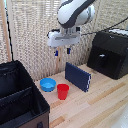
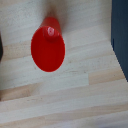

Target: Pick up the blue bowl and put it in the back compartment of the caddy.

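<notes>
The blue bowl (image 1: 48, 84) sits on the wooden table beside the caddy (image 1: 30, 111), with a red cup (image 1: 62, 91) close to it. The caddy is a large black fabric box at the exterior view's left. A black partition (image 1: 17, 95) splits it into two sections, and the back compartment (image 1: 11, 75) is the one nearer the wall. My gripper (image 1: 62, 51) hangs well above the table, over the cup and the bowl, open and holding nothing. In the wrist view the red cup (image 2: 48, 47) shows from above; the bowl and my fingers are out of that picture.
A dark-blue book (image 1: 77, 76) stands on edge just behind the cup and also shows as the book (image 2: 120, 35) in the wrist view. A black hard-shelled machine (image 1: 110, 55) stands at the exterior view's right. A woven screen closes off the back.
</notes>
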